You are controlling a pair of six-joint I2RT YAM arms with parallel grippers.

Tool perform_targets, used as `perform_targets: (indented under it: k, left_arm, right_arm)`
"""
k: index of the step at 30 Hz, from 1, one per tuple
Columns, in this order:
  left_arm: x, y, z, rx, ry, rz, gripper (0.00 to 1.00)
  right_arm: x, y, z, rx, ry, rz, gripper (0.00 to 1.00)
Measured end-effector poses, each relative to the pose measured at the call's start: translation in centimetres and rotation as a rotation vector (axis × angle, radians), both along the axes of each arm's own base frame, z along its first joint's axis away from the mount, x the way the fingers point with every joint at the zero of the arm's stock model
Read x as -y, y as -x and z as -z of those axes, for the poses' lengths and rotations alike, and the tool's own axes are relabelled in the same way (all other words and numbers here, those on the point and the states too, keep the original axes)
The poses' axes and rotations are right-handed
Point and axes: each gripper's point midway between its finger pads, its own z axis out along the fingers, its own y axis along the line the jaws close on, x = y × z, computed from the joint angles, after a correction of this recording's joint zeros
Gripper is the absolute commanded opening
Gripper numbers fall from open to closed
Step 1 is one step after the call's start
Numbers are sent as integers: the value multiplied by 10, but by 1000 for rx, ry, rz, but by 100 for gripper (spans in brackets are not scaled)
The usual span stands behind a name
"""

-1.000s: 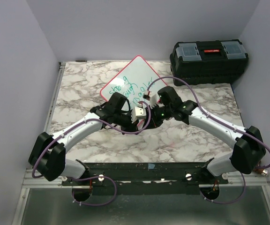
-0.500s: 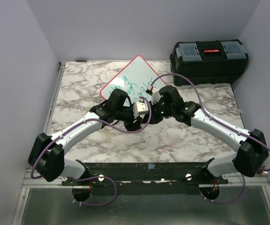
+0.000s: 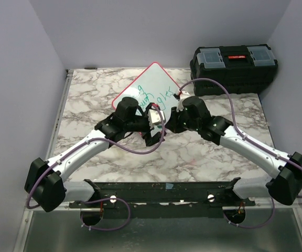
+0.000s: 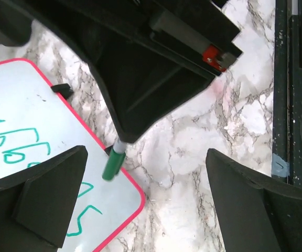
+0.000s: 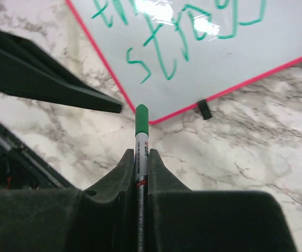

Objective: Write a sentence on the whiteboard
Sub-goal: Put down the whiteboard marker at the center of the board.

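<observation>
The whiteboard point(image 3: 147, 86) lies tilted like a diamond at the back middle of the marble table. Its pink-red frame shows in both wrist views point(image 4: 35, 115) point(image 5: 245, 58). The sentence point(image 3: 150, 97) is green handwriting across it point(image 5: 182, 31). My right gripper point(image 5: 141, 153) is shut on a green-capped marker point(image 5: 141, 137), whose cap end points at the board's near corner. That marker point(image 4: 113, 164) sticks out below the right gripper in the left wrist view. My left gripper point(image 4: 146, 157) stands open, nothing between its fingers, facing the right gripper point(image 3: 169, 122) just off the board's corner.
A black toolbox point(image 3: 234, 68) with a red latch sits at the back right. Small black clips point(image 5: 204, 109) stick out from the board's edge. A dark metal rail point(image 4: 298, 105) runs along the table's near edge. Purple cables loop over both arms.
My left gripper has gone from shut to wide open. Both grippers have shifted slightly towards the board, and the right arm has moved slightly right.
</observation>
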Motion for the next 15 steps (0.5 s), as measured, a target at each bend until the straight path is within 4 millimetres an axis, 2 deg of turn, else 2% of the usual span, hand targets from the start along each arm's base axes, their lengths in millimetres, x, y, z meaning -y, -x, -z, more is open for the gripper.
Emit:
perform_targets:
  k: [6,12,15]
  left_arm:
    - [-8,-9,-16,77,61,-98,99]
    - [-27,-45,-31,146,180,-384,98]
    - [-39,-69,-38,134,224,-554,99]
  right_arm:
    - [35,-17,2,56,49,223,1]
    - [84,-19,20,70,74,446,4]
    - [100,-21,35,52,75,521,4]
